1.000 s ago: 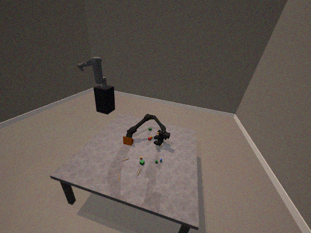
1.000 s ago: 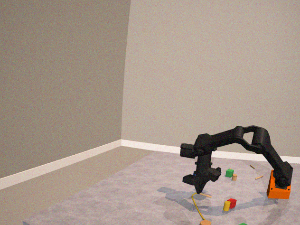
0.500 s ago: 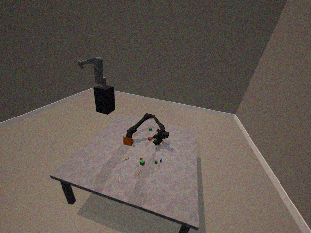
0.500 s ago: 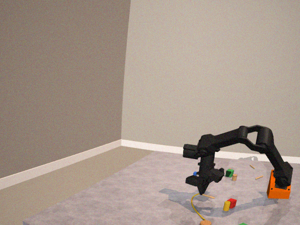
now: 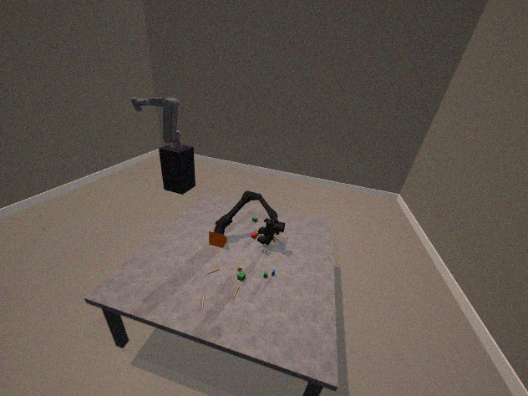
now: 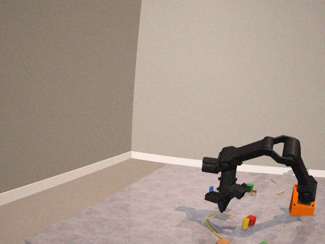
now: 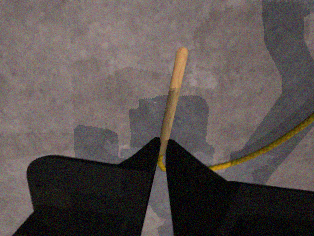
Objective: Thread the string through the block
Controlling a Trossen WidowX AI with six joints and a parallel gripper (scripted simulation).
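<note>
My gripper (image 6: 222,211) (image 7: 162,143) is shut on the end of the thin wooden stick (image 6: 230,213) (image 7: 177,75) where the string joins it. The stick's free end points away from the fingertips, just above the table. The yellow string (image 6: 207,221) (image 7: 272,146) curves from the fingertips to the round wooden button (image 6: 222,241), which is cut by the lower edge in the exterior view. A red block (image 5: 254,235) (image 6: 251,220) stands beside the stick's free end with a dark spot on one face; I cannot tell whether this is a hole. No plainly wooden block with a hole shows.
A yellow cylinder (image 6: 245,223) stands against the red block. A green block (image 5: 241,276) (image 6: 249,187), a wooden cylinder (image 5: 239,268) (image 6: 253,192), a green piece (image 5: 265,275), a blue piece (image 5: 273,272) and loose sticks (image 5: 212,271) (image 5: 236,291) lie farther off. Another green block (image 5: 255,219) is behind.
</note>
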